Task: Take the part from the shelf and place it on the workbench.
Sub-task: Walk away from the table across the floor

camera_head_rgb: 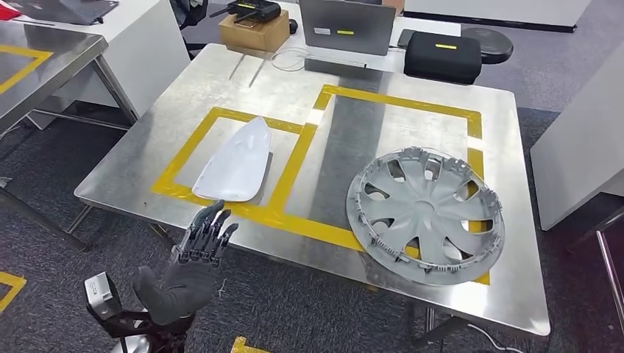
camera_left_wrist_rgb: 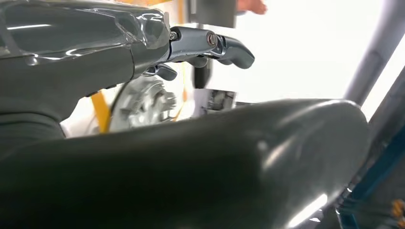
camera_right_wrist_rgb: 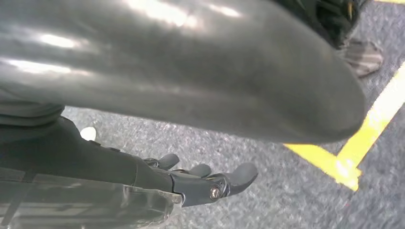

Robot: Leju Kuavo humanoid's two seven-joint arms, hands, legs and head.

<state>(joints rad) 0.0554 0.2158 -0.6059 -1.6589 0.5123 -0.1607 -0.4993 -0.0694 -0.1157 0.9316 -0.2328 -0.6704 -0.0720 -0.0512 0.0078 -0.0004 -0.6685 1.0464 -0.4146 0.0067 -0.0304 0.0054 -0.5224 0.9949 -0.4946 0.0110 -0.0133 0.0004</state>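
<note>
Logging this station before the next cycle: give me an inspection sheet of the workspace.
Surface: steel workbench marked with yellow tape rectangles.
Job's things: white pointed plastic panel in one rectangle; grey plastic wheel cover in the other, overlapping its tape.
Clutter: cardboard box, grey laptop, black case at the far edge.
Hands: left hand empty, fingers apart, near the bench edge; right hand empty above carpet.
Cables: thin white cable by the laptop.
Surroundings: grey carpet, second steel table.
</note>
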